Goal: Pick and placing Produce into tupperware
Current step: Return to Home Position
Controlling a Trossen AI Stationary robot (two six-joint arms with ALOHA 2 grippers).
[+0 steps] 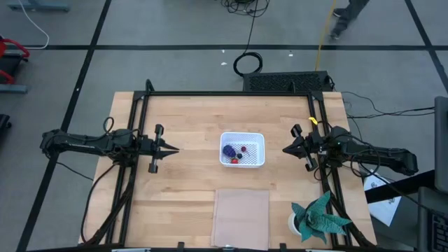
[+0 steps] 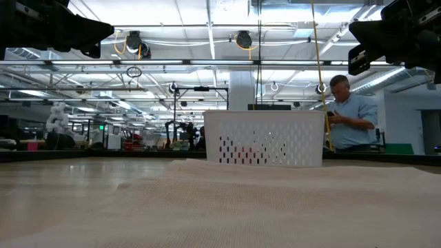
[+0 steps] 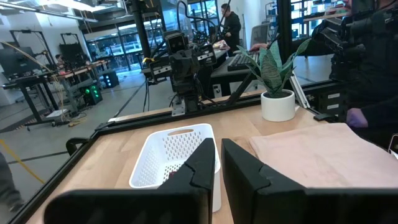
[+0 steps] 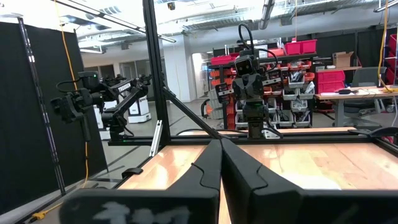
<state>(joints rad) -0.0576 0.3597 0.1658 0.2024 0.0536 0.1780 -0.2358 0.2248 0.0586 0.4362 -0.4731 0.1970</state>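
Your white, shallow, mesh-bottomed plastic tupperware sits at the middle of the light wooden worktop. The toy produce lies inside it: a purple-blue lumpy bunch, a red strawberry-like piece just beside it, and a smaller dark red berry near the middle. The rest is too small to tell.

Your left gripper hangs by the left edge, and your right gripper by the right edge. Both point at the container and stay well apart from it. Each has its fingers drawn together on nothing.

A flat, pale, pinkish rectangular cloth lies at the edge nearest the low camera, off the line between the fingers and the container. A teal paper plant in a white pot stands at the right corner of that edge. A person stands beyond the far edge.
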